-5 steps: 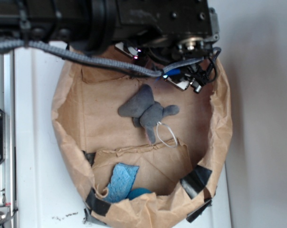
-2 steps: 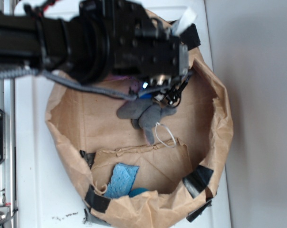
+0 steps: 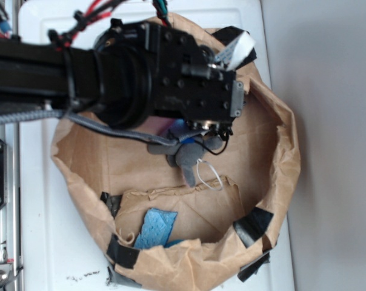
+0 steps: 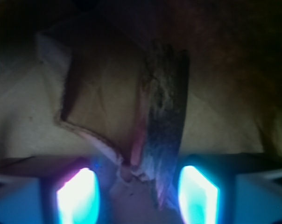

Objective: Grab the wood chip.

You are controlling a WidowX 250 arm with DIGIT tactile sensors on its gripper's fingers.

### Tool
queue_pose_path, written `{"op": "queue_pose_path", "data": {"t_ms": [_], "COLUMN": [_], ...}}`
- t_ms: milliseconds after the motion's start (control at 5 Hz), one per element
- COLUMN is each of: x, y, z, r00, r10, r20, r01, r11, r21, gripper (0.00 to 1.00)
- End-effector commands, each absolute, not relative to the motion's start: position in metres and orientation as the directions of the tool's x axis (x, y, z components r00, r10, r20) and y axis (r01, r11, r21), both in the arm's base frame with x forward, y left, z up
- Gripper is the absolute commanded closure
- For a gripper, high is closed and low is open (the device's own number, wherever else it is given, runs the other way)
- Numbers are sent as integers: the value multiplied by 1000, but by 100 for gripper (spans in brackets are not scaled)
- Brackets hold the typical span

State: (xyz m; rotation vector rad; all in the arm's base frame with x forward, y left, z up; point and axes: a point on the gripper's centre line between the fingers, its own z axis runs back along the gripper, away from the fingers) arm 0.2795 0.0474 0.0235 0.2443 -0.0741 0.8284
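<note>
- Dark brown, elongated, rough wood chip [image 4: 165, 126] with streaked grain standing on end in the wrist view, lying on the tan paper of the crumpled brown paper bag [image 3: 280, 157]
- Lower tip of the wood chip reaching down between the two glowing blue fingertips [image 4: 197, 193] of the robot's black hand [image 4: 137, 193]
- Hand open, jaws spread to either side of the chip's lower end, no contact visible; chip closer to the right-hand fingertip in that view
- Wood chip hidden in the exterior view, covered by the black arm over the upper part of the paper bag
- Grey plush elephant [image 3: 186, 159] with a white ring [image 3: 208, 174] near the middle of the paper bag, its upper part under the hand's body
- Blue sponge piece [image 3: 154, 229] at the lower edge of the paper bag, behind a folded paper flap, well apart from the elephant
- Black tape patches [image 3: 252, 225] along the bag's lower rim
- Paper bag resting on the white desk [image 3: 37, 200]
</note>
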Motion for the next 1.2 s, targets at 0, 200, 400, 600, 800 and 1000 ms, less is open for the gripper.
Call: {"op": "queue_pose_path", "data": {"t_ms": [0, 200, 400, 600, 800, 1000], "x": [280, 280, 280, 276, 271, 273], "y": [48, 50, 59, 69, 75, 67], "z": [36, 48, 70, 90, 108, 135], "r00": [704, 716, 700, 697, 704, 805], "r10": [687, 674, 694, 703, 702, 583], "r20": [179, 182, 167, 138, 109, 105], "r01": [-710, -697, -710, -709, -699, -576], "r11": [682, 703, 701, 705, 712, 812], "r21": [176, 142, 63, -8, -66, -96], "gripper": [100, 100, 100, 100, 100, 100]}}
